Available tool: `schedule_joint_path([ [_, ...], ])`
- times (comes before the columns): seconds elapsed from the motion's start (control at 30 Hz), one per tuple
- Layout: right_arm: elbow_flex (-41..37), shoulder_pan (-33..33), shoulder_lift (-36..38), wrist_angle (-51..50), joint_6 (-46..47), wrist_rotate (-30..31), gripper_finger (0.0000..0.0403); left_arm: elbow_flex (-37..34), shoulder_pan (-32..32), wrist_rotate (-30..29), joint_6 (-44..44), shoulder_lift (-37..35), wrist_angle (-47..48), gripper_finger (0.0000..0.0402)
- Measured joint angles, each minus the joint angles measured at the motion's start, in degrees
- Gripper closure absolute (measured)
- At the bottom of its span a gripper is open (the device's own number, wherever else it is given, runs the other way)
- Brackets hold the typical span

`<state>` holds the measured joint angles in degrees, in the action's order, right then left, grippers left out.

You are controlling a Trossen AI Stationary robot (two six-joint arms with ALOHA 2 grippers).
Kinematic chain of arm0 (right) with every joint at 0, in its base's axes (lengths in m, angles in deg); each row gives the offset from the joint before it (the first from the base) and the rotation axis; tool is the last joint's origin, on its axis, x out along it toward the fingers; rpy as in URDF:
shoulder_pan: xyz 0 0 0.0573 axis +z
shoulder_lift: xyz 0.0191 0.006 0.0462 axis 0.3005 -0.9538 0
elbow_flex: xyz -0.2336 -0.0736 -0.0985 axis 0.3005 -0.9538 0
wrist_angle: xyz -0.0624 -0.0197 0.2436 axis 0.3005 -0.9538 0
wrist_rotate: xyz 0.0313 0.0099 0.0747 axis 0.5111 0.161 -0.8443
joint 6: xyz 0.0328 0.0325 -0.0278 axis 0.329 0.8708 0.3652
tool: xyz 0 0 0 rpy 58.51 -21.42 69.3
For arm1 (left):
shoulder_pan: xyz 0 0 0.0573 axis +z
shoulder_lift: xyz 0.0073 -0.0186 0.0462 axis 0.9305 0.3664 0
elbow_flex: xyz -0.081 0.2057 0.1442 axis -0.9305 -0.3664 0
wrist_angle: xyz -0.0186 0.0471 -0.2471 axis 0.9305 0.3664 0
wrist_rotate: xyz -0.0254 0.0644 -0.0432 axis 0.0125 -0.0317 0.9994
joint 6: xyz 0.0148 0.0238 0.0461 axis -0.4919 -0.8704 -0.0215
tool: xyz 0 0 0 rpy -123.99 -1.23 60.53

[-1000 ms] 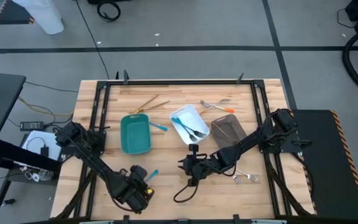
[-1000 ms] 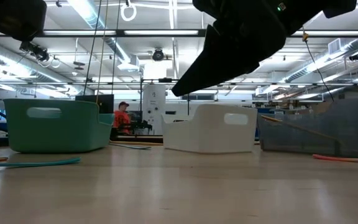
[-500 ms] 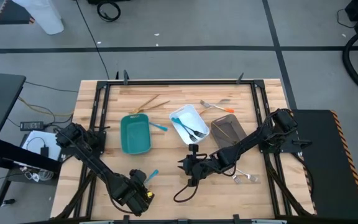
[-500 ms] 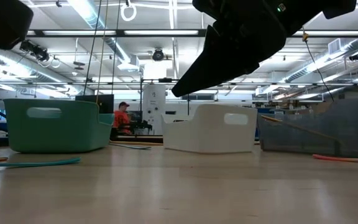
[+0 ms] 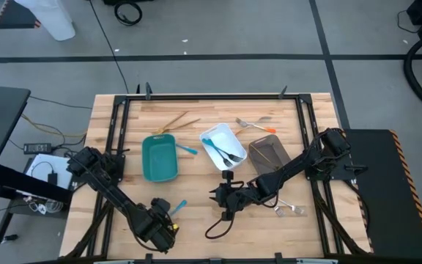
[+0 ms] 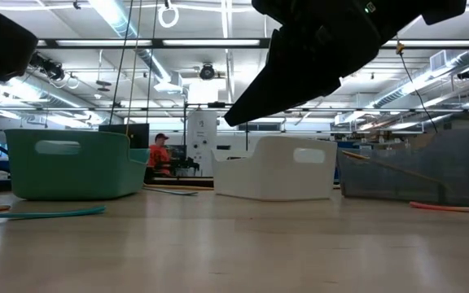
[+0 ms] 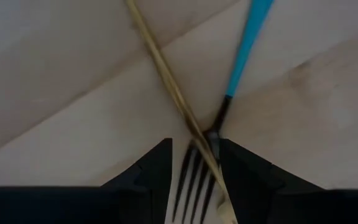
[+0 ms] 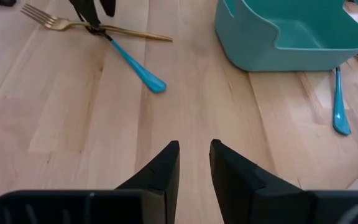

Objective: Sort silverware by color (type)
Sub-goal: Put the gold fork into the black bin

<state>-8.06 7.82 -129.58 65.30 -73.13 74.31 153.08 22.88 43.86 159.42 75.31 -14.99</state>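
Note:
A blue-handled fork [image 7: 244,43] and an all-gold fork [image 7: 160,68] lie crossed on the table near its near edge. My left gripper [image 7: 194,165] [image 5: 168,218] is open, one finger on either side of the crossing and of the fork tines [image 7: 194,180]; whether a finger touches them I cannot tell. The right wrist view shows the same pair, gold fork [image 8: 48,23] and blue handle [image 8: 135,68]. My right gripper [image 8: 194,155] [image 5: 217,196] is open with a narrow gap, above bare table at the middle, holding nothing.
Three trays stand in a row: teal tray [image 5: 160,172], white tray [image 5: 209,134] with forks in it, grey-brown tray [image 5: 269,163]. Loose silverware: gold pieces [image 5: 178,121], a blue spoon [image 5: 188,149], an orange-handled fork [image 5: 255,126], a fork [image 5: 291,210]. A person [image 6: 159,153] shows far behind.
My left arm has shifted a little: in the low view its dark bulk has drawn back toward the picture's left edge, and from above its wrist has slipped slightly toward the table's near edge. The silverware and my right arm have stayed put.

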Motion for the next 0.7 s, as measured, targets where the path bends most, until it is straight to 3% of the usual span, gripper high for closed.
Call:
schedule_joint_path([
  [0.7, 0.02, 0.01, 0.00, 1.03, 0.00, -0.40, 0.0307, 0.04, 0.72, 1.56, -4.76, 1.84, 0.30, 0.0261],
])
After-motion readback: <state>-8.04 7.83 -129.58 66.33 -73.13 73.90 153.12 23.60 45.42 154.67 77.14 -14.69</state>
